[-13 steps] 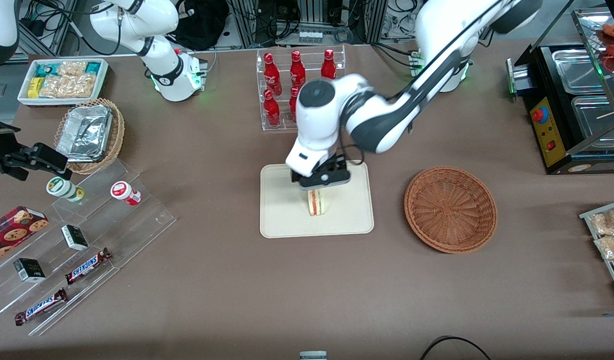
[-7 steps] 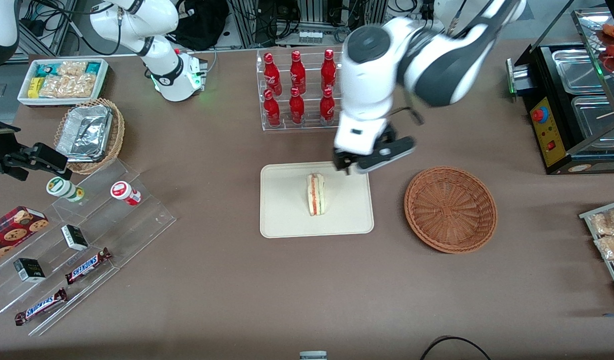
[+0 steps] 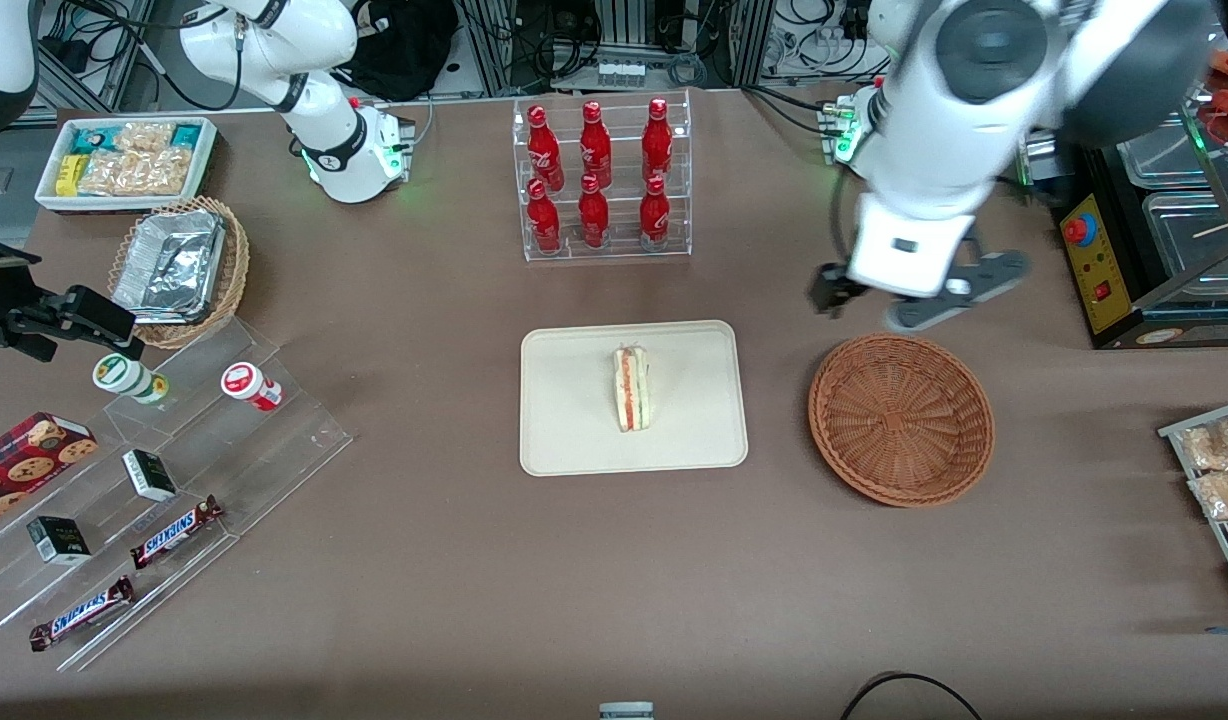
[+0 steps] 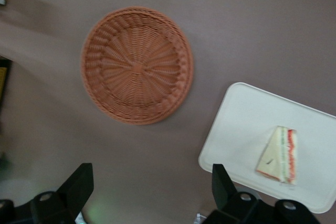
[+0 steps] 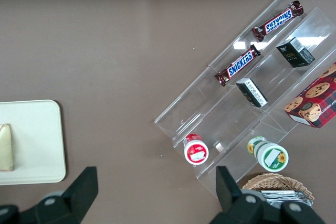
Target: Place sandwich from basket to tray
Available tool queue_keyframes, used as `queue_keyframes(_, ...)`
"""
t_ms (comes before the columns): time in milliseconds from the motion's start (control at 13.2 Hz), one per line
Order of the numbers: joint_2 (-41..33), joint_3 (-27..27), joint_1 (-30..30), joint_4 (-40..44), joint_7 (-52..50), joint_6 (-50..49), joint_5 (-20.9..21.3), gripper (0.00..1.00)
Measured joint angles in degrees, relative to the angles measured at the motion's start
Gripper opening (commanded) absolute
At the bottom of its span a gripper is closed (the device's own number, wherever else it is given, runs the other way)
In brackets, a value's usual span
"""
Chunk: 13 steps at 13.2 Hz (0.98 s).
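While the sandwich (image 3: 632, 389) lies on the tray (image 3: 574, 440), near its middle and a little toward the edge farther from the front camera, we see the left arm's gripper (image 3: 899, 300) raised well clear of it, hanging in the air high above the table at the rim of the basket (image 3: 901, 418) that is farther from the front camera. Its two dark fingers (image 4: 79, 184) are spread wide apart and nothing sits between them; in the wrist view only bare brown table (image 4: 157, 182) shows in the gap.

We find the sandwich resting on its side, with the red-orange and green filling stripes facing up along one long edge. In the wrist view its pale bread face (image 4: 270, 156) is turned toward the basket (image 4: 137, 65), though that picture is somewhat soft, so we would not vouch for finer detail of the layers.

Tray (image 4: 247, 124) and basket sit near each other on the table but apart, with a strip of bare brown table between them. We see nothing in the basket, only its reddish-brown weave.

Farther from the front camera than the tray stands a clear rack of red bottles (image 3: 596, 180), well apart from the gripper.
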Motion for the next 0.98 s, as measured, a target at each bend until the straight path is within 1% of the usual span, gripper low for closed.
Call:
queue_keyframes(151,-1.86,6.52,-0.01,0.11,10.02,-2.05,-2.91,1.0)
queue_keyframes(302,-2.96,12.25,-0.13,0.13,20.37,-4.13,-3.78,1.0)
queue_keyframes(377,-3.17,14.31,-0.16,0.13,24.97,-5.3,-3.83,1.0)
queue_keyframes(679,-3.67,19.89,-0.3,0.13,37.22,-7.35,-3.82,1.0)
queue_keyframes(830,-4.07,21.67,-0.28,0.13,40.42,-8.43,-3.86,1.0)
queue_keyframes(981,-4.15,21.97,-0.29,0.13,41.35,-8.43,-3.93,1.0)
